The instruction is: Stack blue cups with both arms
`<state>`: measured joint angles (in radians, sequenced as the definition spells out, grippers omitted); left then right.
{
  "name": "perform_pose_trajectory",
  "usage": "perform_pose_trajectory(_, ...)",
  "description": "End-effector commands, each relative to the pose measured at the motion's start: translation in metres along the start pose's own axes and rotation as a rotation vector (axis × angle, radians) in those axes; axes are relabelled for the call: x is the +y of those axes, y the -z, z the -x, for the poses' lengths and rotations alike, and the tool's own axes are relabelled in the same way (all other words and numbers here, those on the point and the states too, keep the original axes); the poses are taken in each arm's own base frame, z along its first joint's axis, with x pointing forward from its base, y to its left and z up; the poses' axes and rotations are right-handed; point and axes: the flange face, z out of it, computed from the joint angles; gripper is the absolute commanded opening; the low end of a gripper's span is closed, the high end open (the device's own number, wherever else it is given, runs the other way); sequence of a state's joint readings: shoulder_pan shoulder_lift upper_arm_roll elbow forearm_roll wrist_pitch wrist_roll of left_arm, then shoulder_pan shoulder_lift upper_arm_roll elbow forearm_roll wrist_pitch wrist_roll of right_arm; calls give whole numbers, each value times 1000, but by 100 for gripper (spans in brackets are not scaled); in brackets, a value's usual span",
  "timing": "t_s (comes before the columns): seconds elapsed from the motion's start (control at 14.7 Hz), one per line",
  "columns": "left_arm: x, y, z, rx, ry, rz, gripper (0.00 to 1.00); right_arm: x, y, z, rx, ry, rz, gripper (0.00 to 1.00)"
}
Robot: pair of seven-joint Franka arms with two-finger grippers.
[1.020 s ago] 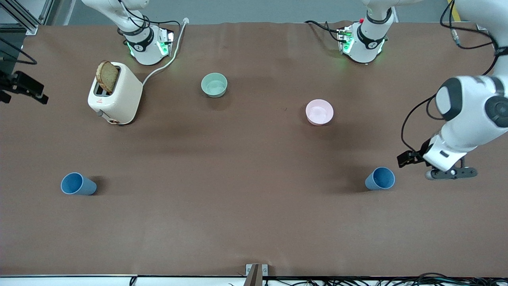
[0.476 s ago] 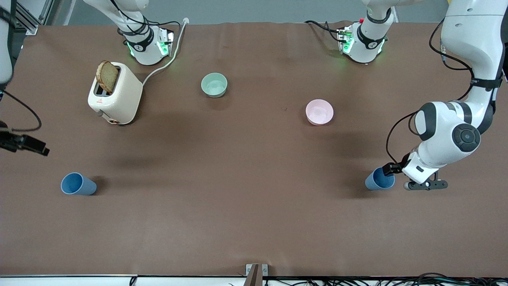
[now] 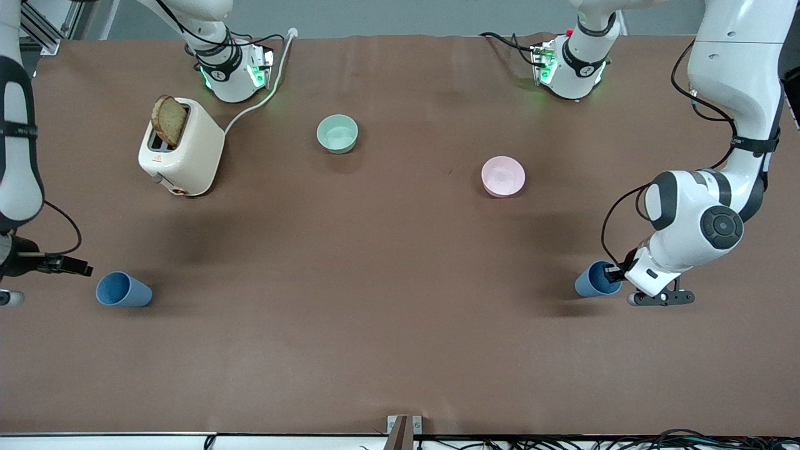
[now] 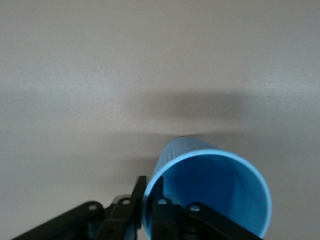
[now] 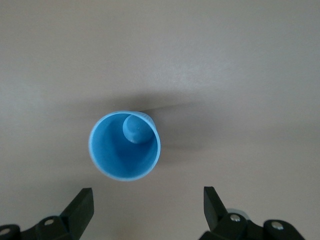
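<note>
i see the left gripper [image 3: 615, 275] low at the left arm's end of the table, right at the rim of one blue cup [image 3: 597, 279]. in the left wrist view one finger [image 4: 137, 197] is outside the wall of this cup [image 4: 210, 192] and the other one is inside the mouth, so the jaws are narrow with the rim between them. i cannot tell if they already press on it. the cup stands upright on the table [image 3: 387, 281].

the right gripper [image 3: 78, 270] is at the right arm's end of the table, still higher than the second cup [image 3: 122, 290] and not touching it. in the right wrist view its fingers [image 5: 82, 205] are wide apart, and the cup [image 5: 125, 145] stands upright ahead of them, its mouth open toward the camera.

between the two cups the table is bare. farther from the front camera than both grippers i see a toaster [image 3: 181, 147] with a slice of bread [image 3: 169, 120], a green bowl [image 3: 337, 134] and a pink bowl [image 3: 503, 176].
</note>
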<state>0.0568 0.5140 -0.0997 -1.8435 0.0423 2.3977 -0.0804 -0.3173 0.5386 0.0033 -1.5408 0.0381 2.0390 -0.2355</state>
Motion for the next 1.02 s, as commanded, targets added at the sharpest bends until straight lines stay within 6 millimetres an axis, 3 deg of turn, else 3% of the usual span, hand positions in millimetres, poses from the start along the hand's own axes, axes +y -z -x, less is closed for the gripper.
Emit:
perform_pose_trajectory(0.0, 16, 12, -5, 25, -7, 5, 0, 0, -48, -12, 15, 13, -38, 92)
perform_pose_trajectory(0.14, 52, 42, -4, 57, 20, 20, 0, 2, -63, -16, 39, 33, -31, 85)
perform_pose_trajectory(0.2, 80, 51, 1, 53, 49, 34, 0, 2, -68, -16, 39, 37, -30, 77)
perform_pose_trajectory(0.27, 108, 56, 7, 42, 76, 45, 0, 3, -73, -17, 39, 36, -30, 67)
perform_pose_trajectory(0.48, 204, 74, 21, 55, 202, 92, 0, 3, -78, -18, 43, 33, -30, 20)
perform_pose_trajectory(0.54, 235, 73, 29, 51, 232, 102, 0, 3, -77, -18, 44, 30, -33, 13)
perform_pose_trajectory(0.75, 338, 62, 60, 32, 342, 130, 0, 0, -72, -18, 38, 25, -37, 4)
perform_pose_trajectory(0.95, 406, 38, 93, 1, 385, 138, 0, -7, -57, -15, 9, 32, -43, 3)
